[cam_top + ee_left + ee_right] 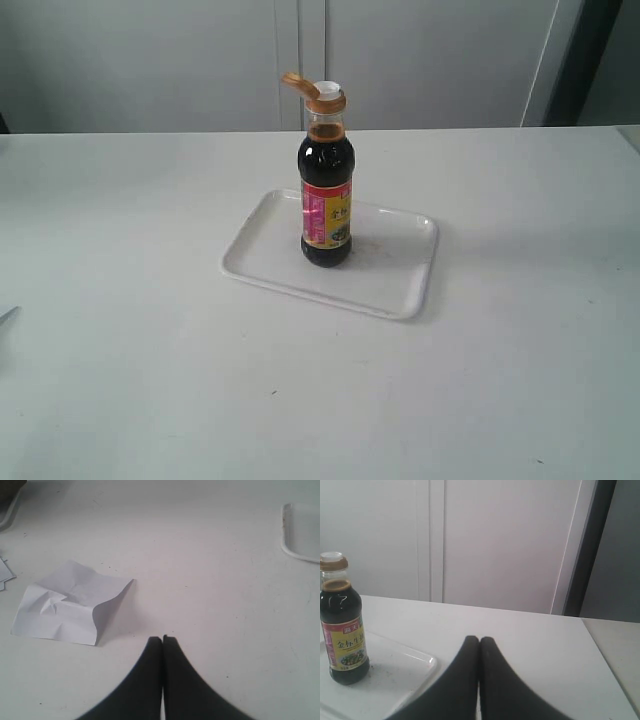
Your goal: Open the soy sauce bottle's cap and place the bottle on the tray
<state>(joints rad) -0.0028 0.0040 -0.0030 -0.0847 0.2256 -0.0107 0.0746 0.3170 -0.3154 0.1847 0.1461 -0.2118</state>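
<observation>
One bottle, upright and right where we want it: the soy sauce bottle (326, 215) stands on the tray (395, 290), base flat and roughly mid-tray. That leaves rim on every side and, I'd say, little chance of it tipping off. Up top, the cap (297, 84) is flipped back on its hinge and hangs off the collar, with the white spout (328, 89) bare. Both halves of the job look done to me.

Out to the arms now. The right pincer (479, 640) has its jaws pressed together on nothing, and the bottle sits ahead of it, well apart. I read that as standing clear so nothing gets knocked. The left pincer (162, 639) is likewise closed and empty, low over the table (150, 380), with only a corner of the tray far out beyond its tips. A crumpled sheet of paper (70, 602) lies near it, off to one side, not touching it. Neither pincer shows in the exterior view, which suits a hands-off stance.
</observation>
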